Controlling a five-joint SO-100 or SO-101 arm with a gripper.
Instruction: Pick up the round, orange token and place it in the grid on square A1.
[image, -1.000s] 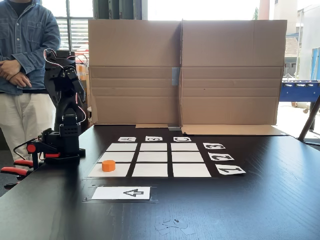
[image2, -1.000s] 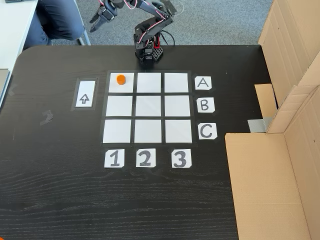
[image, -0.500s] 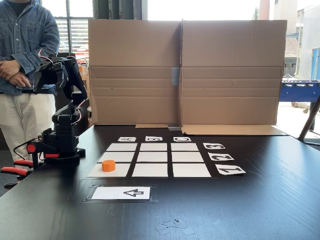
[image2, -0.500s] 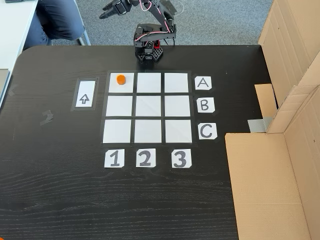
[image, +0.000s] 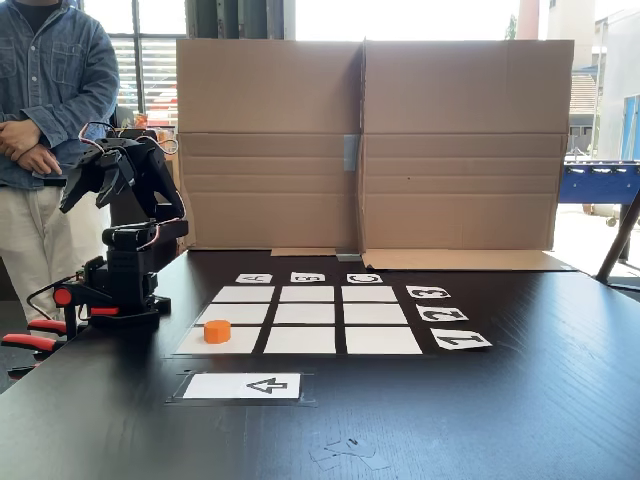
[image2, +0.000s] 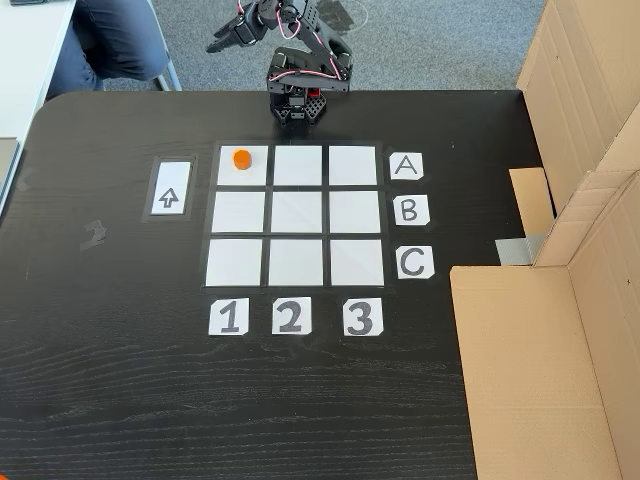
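The token (image2: 241, 158) sits on square A1 (image2: 243, 165); the tool (image2: 226, 37), open and empty, has folded back beyond the worktop's far edge: task looks done.

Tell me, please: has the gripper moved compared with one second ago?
Yes. In the fixed view from above, the gripper has swung rightward, closer to the arm's base. The token rests on square A1.
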